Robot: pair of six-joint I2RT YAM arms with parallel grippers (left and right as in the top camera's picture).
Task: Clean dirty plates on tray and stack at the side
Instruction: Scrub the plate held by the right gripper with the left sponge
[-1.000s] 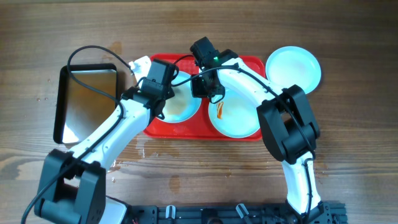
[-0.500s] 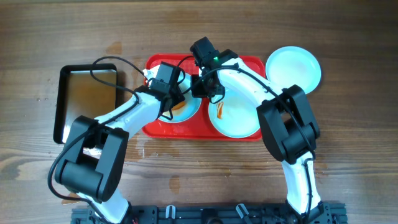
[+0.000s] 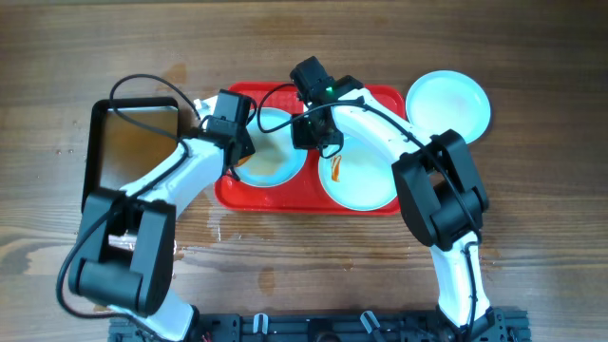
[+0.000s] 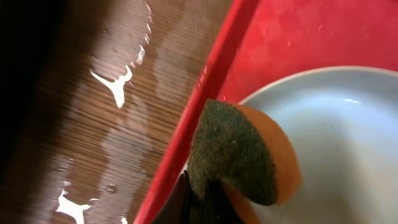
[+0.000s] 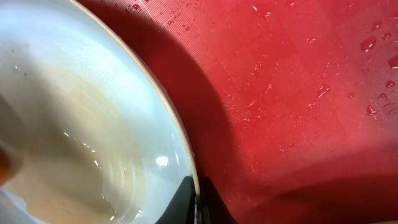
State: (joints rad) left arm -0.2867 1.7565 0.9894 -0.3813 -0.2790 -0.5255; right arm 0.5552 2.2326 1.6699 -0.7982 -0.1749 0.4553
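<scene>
Red tray rim — left fingers pinch sponge; right fingers clamp plate edge.

This looks like a robot lab bench: a wet brown wooden tabletop, a black metal mounting rail, a red rectangular plastic tray.

Overhead: bright, even, diffuse light on the desk; sharp throughout, with only soft, faint shadows beneath the arms. Left wrist: the far left edge falls to near black and the wood is smeared, with white glare on the water patches, while the sponge is fairly crisp. Right wrist: the wet plate carries a small glare spot and throws a broad dark shadow on the tray, whose droplets glint.
</scene>
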